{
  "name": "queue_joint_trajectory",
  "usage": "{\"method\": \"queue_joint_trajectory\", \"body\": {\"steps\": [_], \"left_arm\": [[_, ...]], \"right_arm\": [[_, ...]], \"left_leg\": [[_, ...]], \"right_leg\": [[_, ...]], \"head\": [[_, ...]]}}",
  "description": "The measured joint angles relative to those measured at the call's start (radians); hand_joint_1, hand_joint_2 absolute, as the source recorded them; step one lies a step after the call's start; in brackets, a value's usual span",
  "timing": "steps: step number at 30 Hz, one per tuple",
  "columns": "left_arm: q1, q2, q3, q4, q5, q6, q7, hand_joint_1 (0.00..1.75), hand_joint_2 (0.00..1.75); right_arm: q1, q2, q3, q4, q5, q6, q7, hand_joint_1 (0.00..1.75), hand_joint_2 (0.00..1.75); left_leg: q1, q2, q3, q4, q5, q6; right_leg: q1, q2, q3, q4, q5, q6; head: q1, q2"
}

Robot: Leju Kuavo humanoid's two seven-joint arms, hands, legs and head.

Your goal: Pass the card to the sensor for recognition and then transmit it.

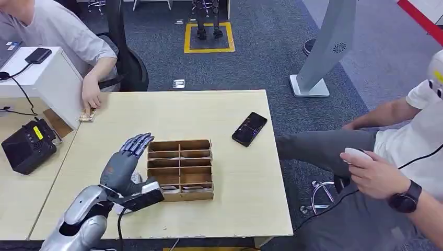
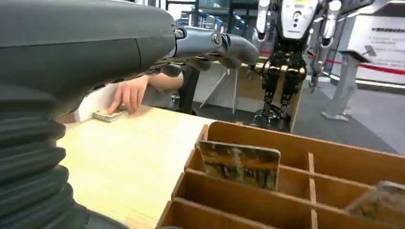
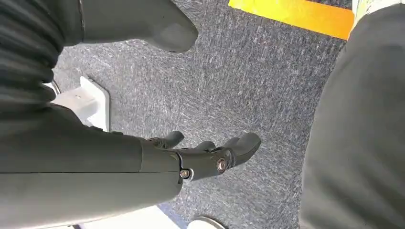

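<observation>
A dark, mottled rectangular card (image 2: 239, 164) stands upright in one compartment of the shallow wooden divided tray (image 1: 180, 168) on the pale wooden table (image 1: 245, 178); a second card (image 2: 382, 202) leans in a compartment further along, so two cards can be counted in the left wrist view, and the head view hints at flat ones in the near row, too small to count.

The tray has two columns of slots.

The robot's left hand (image 1: 125, 159) hovers just beside the tray's left side, fingers spread and holding nothing. The right hand (image 3: 200, 155) hangs over grey carpet, fingers loosely apart and empty.

The step in hand appears to be the reach for a card, with nothing yet picked up. The next move likely calls for bringing the left fingers over the slot and pinching the card's exposed top edge, as the dividers leave little room.

Further out lie one black phone (image 1: 249, 128), a black box-shaped device (image 1: 27, 146) on the adjoining table that may be the sensor, and a small stack of cards (image 1: 87, 116) under a seated person's hand (image 1: 91, 97). A second person (image 1: 402, 157) sits at the right.
</observation>
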Motion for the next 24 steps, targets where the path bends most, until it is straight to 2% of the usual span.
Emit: {"method": "queue_joint_trajectory", "body": {"steps": [12,24], "left_arm": [[-0.009,-0.032,0.019,0.03,-0.003,0.0,0.003,0.0,1.75],[-0.011,-0.04,0.021,0.048,-0.003,0.0,0.004,0.0,1.75]], "right_arm": [[0.0,0.0,-0.01,0.0,0.013,0.0,-0.005,0.0,1.75],[0.0,0.0,-0.015,0.0,0.018,-0.003,-0.003,0.0,1.75]], "left_leg": [[0.0,0.0,0.0,0.0,0.0,0.0],[0.0,0.0,0.0,0.0,0.0,0.0]], "right_leg": [[0.0,0.0,0.0,0.0,0.0,0.0],[0.0,0.0,0.0,0.0,0.0,0.0]], "head": [[0.0,0.0],[0.0,0.0]]}}
